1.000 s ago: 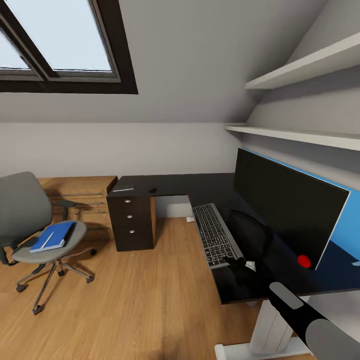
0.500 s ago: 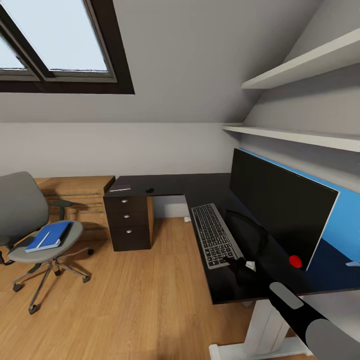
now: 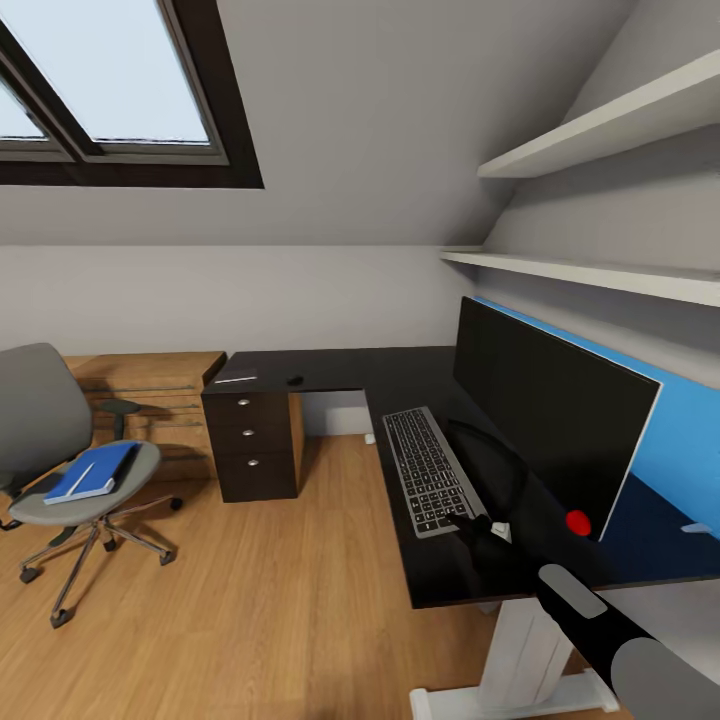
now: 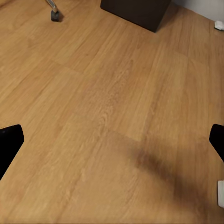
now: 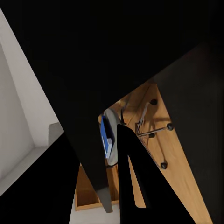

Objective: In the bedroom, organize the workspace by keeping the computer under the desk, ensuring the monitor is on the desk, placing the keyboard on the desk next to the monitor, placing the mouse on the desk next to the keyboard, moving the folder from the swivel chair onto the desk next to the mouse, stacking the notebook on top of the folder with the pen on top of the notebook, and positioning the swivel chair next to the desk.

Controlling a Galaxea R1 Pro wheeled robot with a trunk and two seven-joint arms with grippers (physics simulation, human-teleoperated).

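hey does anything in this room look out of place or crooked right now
Yes. The blue folder lies on the swivel chair seat, not the desk, and the keyboard lies roughly straight, its near end short of the desk's front edge.

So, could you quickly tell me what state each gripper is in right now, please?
Left gripper: open, nothing between its fingers, wood floor below.
Right gripper: at the keyboard's near end; open or shut cannot be told.

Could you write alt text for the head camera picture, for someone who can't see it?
A black L-shaped desk in an attic bedroom holds a wide monitor and a keyboard, with the robot's right gripper at the keyboard's near end. To the left, a grey swivel chair on the wood floor carries a blue folder.
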